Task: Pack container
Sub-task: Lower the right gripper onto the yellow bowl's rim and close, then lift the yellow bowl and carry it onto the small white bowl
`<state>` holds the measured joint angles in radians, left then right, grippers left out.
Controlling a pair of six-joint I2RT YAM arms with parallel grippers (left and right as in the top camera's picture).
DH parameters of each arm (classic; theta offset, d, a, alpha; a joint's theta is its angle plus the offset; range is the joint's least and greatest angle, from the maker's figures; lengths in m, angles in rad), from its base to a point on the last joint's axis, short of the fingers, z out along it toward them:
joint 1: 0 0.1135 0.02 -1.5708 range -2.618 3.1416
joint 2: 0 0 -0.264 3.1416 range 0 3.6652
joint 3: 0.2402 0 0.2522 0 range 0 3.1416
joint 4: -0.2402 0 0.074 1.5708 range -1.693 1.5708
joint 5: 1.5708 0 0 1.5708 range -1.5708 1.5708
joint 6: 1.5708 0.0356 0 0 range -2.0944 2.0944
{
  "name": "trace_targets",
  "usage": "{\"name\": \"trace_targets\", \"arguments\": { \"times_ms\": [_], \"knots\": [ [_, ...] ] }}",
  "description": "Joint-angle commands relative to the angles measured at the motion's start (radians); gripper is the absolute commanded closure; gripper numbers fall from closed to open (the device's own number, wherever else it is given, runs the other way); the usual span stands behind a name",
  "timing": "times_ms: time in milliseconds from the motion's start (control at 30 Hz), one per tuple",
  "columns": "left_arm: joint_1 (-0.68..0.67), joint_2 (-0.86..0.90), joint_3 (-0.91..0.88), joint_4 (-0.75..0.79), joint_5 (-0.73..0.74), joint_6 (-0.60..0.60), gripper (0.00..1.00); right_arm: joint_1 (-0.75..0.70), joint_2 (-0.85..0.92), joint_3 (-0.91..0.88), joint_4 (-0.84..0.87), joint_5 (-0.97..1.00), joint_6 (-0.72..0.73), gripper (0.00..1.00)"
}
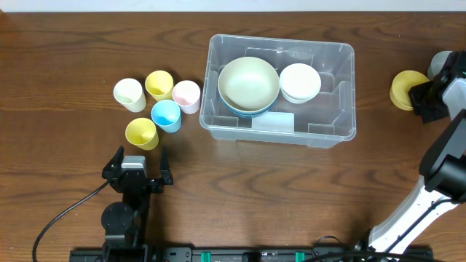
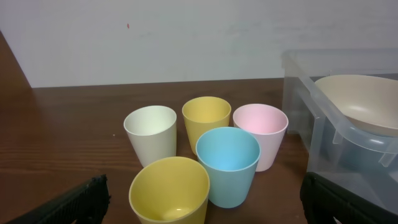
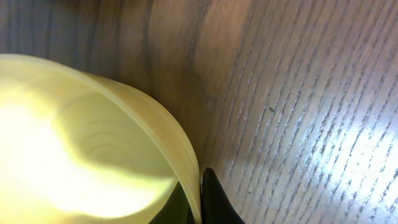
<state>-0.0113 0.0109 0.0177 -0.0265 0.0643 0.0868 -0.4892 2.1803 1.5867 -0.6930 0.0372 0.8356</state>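
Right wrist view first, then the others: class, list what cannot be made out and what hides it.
Right wrist: left and bottom edges cut off the yellow cup; the right gripper shows only as a dark sliver at its rim.
Overhead: the cream bowl covers the blue bowl, all but a rim sliver.
Left wrist: the bottom edge crops the left gripper; the right edge cuts the container.

Left claw (image 1: 140,161) spread wide; right claw (image 1: 420,97) clamped shut, arm stretched forward.
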Motion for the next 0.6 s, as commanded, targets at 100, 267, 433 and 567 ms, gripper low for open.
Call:
{"name": "trace_targets", "arguments": {
  "times_ms": [100,267,433,567],
  "knots": [
    [0.004,-0.006,-0.014,-0.038,0.014,0.014,0.02,-0.002,-0.012,0.003,-0.035,0.000,-0.006,0.99],
    [0.004,-0.006,-0.014,-0.038,0.014,0.014,0.02,0.002,-0.131,0.011,-0.034,-0.061,-0.016,0.99],
    [0.004,-0.006,-0.014,-0.038,0.014,0.014,0.02,0.045,-0.334,0.019,-0.007,-0.160,-0.080,0.99],
    [0.004,-0.006,-0.014,-0.038,0.014,0.014,0.02,0.131,-0.492,0.019,0.017,-0.180,-0.135,0.99]
  ]
}}
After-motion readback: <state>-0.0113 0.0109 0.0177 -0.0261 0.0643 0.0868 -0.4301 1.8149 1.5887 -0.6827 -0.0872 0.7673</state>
